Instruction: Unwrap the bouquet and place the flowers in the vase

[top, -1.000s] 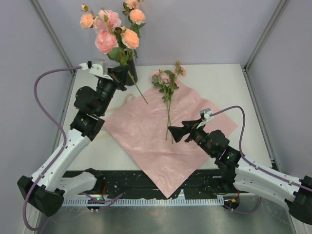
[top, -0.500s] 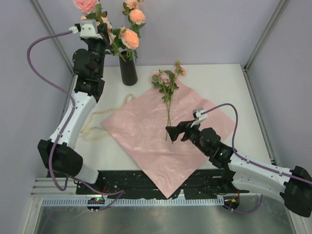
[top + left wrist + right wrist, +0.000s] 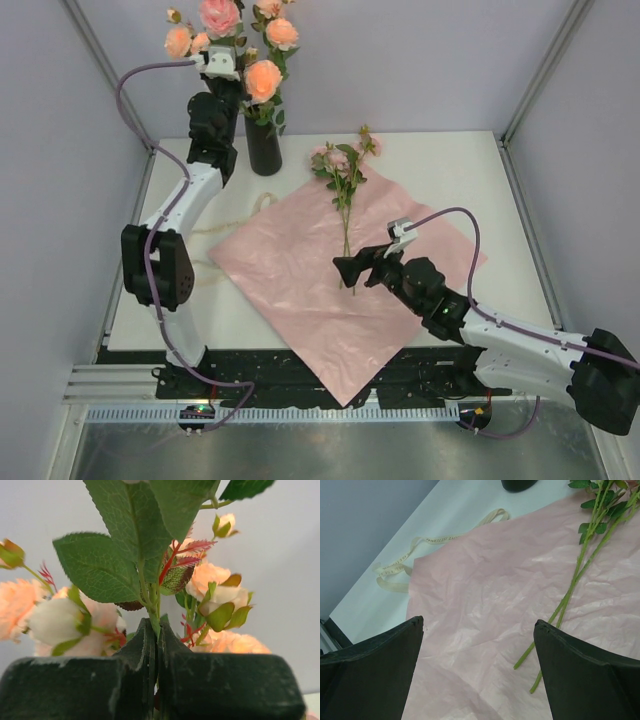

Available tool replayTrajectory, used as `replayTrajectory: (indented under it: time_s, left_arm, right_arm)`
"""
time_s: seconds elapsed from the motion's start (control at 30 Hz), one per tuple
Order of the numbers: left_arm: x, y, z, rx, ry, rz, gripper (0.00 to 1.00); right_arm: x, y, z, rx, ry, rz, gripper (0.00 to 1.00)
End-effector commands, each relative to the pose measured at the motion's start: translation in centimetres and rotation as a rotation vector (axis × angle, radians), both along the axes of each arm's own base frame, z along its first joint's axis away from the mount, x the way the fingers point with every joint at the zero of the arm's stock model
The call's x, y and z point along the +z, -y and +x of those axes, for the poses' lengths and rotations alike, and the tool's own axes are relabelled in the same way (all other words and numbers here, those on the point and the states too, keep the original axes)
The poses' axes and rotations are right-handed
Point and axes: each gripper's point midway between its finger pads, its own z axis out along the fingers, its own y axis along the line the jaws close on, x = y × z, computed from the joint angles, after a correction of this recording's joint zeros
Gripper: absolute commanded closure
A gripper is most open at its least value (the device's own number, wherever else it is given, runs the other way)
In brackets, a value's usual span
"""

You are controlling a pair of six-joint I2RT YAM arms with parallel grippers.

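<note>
L claw is pinched fully closed on one thin green stem, w/ leaves + peach blooms fanning right above my fingertips. Top view: L arm stretched high, claw up among the blooms, vase standing below it. I reckon I'm holding the stem high so its bottom end can drop into that narrow mouth. Can't see the stem's lower end, so can't tell if it's in. Several roses already stand in the vase.

R claw is spread wide w/ nothing in it, hovering low over the pink wrapping sheet. The loose flowers lie flat on the sheet just ahead of R claw, toward my R finger, cut ends nearest me, heads away. That suits a pinch at the ends w/o crushing blooms.

Sheet is flat open on the table, so unwrap looks done. Cream ribbon is ahead-left of R claw, off the sheet, out of the way.

Judgement: well along. Probable next step for R is to close on the stem ends. Risk: stems are thin + flat on paper, so I could grab the sheet too.
</note>
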Motion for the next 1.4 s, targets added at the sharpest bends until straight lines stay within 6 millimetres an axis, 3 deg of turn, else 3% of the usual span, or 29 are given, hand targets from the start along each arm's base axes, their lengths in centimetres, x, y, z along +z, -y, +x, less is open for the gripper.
replayTrajectory:
  time_s: [0.0,0.03,0.13,0.17,0.23,0.33,0.53,0.73,1.0,1.1,1.13,1.17,1.2,1.23,1.37]
  left_arm:
    - [2.3,0.8,-0.7,-0.057,0.1,0.002,1.0]
    - [1.4,0.8,-0.6,-0.059,0.082,0.0,0.96]
    - [0.6,0.5,-1.3,-0.052,0.056,0.002,0.39]
    - [0.3,0.6,-1.7,-0.062,0.042,0.007,0.25]
    - [0.2,0.6,-2.9,-0.08,0.018,0.013,0.11]
    - [0.2,0.5,-5.6,-0.114,-0.018,-0.02,0.01]
    - [-3.2,0.8,-12.4,-0.228,-0.114,-0.098,0.0]
    - [-7.9,0.7,-19.1,-0.303,-0.338,-0.174,0.0]
    - [-14.1,1.4,-27.9,-0.412,-0.646,-0.182,0.0]
    - [-16.5,1.8,-31.0,-0.466,-0.71,-0.188,0.0]
    - [-17.2,2.0,-31.9,-0.491,-0.726,-0.185,0.0]
    - [-17.9,2.4,-32.8,-0.529,-0.739,-0.174,0.0]
    - [-18.6,2.9,-33.7,-0.572,-0.749,-0.156,0.0]
    - [-19.3,3.2,-34.5,-0.599,-0.755,-0.139,0.0]
    - [-21.8,2.8,-35.6,-0.588,-0.798,-0.14,0.0]
  right_arm:
    - [3.0,-0.7,0.5,0.002,0.044,0.059,0.05]
    - [3.0,-0.8,0.5,0.002,0.04,0.059,0.05]
    - [3.3,-0.8,0.5,-0.004,0.029,0.064,0.05]
    - [3.1,-0.7,0.6,-0.013,0.014,0.06,0.05]
    - [2.7,-0.4,0.8,-0.038,-0.02,0.048,0.05]
    - [2.3,0.1,1.1,-0.082,-0.074,0.021,0.05]
    - [1.1,1.5,2.5,-0.209,-0.147,-0.031,0.05]
    - [0.3,2.0,4.2,-0.214,-0.13,-0.063,0.0]
    - [-3.5,2.6,7.7,-0.202,-0.201,-0.076,0.44]
    - [-5.4,2.2,9.0,-0.186,-0.248,-0.114,0.47]
    - [-5.0,2.0,9.6,-0.187,-0.245,-0.111,0.48]
    - [-6.4,1.7,9.8,-0.173,-0.275,-0.14,0.49]
    - [-6.0,1.5,10.4,-0.172,-0.271,-0.138,0.51]
    - [-7.3,1.2,10.4,-0.162,-0.295,-0.166,0.52]
    - [-9.0,0.5,11.9,-0.168,-0.328,-0.213,0.58]
